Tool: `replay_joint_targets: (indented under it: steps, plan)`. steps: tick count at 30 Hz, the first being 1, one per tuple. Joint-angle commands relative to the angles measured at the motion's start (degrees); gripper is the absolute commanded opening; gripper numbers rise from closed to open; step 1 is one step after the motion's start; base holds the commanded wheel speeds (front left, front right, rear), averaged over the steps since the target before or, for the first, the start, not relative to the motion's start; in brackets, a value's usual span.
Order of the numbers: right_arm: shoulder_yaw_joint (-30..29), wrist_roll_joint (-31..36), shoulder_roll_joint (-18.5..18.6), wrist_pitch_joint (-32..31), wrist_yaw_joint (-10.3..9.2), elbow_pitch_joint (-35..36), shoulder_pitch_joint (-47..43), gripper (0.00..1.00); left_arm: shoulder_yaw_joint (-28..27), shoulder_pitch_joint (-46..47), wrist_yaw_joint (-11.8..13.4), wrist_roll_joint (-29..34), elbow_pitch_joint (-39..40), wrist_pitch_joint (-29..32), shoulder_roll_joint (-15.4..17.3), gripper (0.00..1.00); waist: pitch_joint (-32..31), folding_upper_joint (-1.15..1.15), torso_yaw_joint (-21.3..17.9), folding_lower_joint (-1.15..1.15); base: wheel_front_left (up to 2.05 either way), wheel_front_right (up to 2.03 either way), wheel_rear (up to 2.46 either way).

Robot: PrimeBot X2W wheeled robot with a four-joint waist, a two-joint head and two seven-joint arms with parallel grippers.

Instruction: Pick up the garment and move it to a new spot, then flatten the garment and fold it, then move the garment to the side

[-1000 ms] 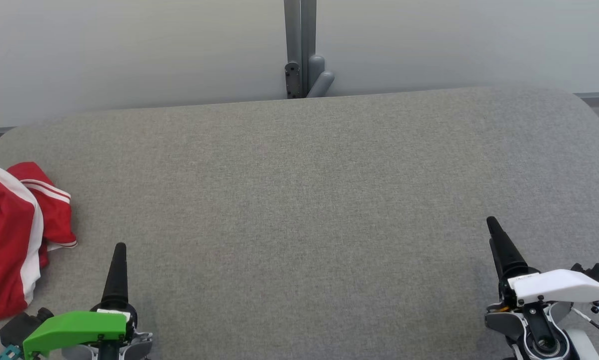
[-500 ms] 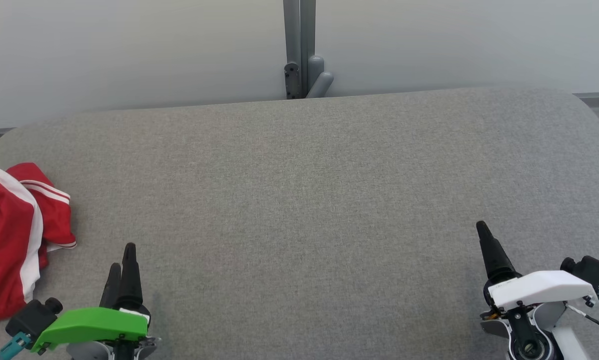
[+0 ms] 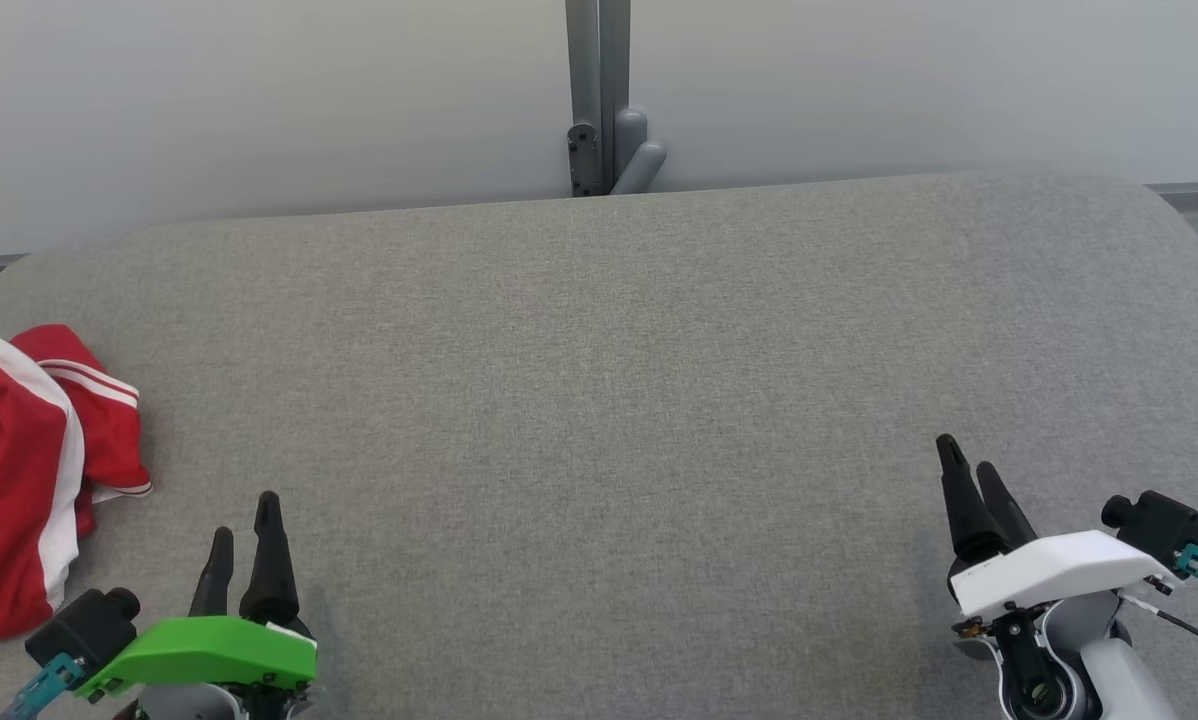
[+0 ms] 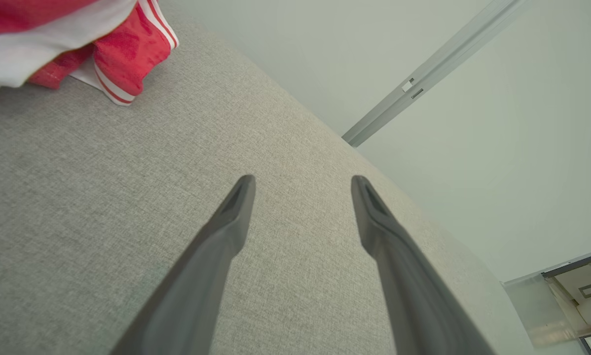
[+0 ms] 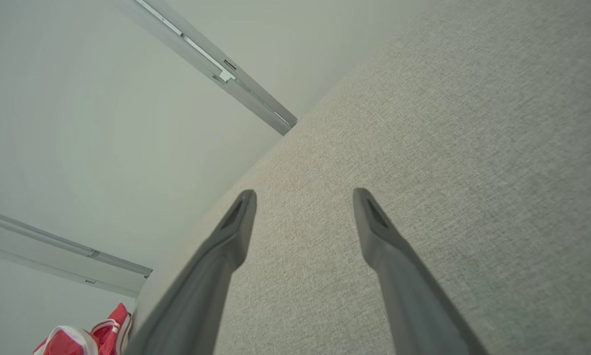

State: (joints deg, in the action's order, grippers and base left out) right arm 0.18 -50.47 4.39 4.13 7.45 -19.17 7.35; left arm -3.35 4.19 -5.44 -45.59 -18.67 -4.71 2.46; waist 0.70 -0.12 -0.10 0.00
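Left claw [image 3: 244, 517] and right claw [image 3: 965, 454] are seen spread, empty. Garment [image 3: 19, 470] is bunched at worktop [image 3: 599, 380] edge: one layer might be pinched, or cloth dragged off.

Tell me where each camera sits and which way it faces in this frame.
Head view: on the head, facing forward and down over the grey fabric-covered table; left tool lower left, right tool lower right.
Left wrist view: on the left wrist, looking along its open fingers across the table toward the pale wall.
Right wrist view: on the right wrist, along its open fingers, over the table toward that wall.
Shared: all three show the crumpled red garment with white stripes.
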Motion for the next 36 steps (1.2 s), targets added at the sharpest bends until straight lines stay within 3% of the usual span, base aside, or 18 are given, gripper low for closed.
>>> replay_joint_targets:
  steps: [1, 36]
  plan:
    - [0.25, 1.89, 0.57, 0.63, 0.03, 0.34, 1.22, 1.00, 0.20, 1.63, 0.30, 2.08, 0.54, -0.61, 0.37, 1.00, 0.04, 0.04, 0.01, 0.00, 0.00, 0.00, 0.00]
    - [1.38, 23.22, 0.88, 6.28, 0.04, -1.32, 1.81, 1.00, 1.56, 1.24, 2.21, 24.93, -0.39, -6.01, 0.53, 1.00, 0.56, 0.08, -0.31, 0.00, 0.00, 0.00, 0.00]
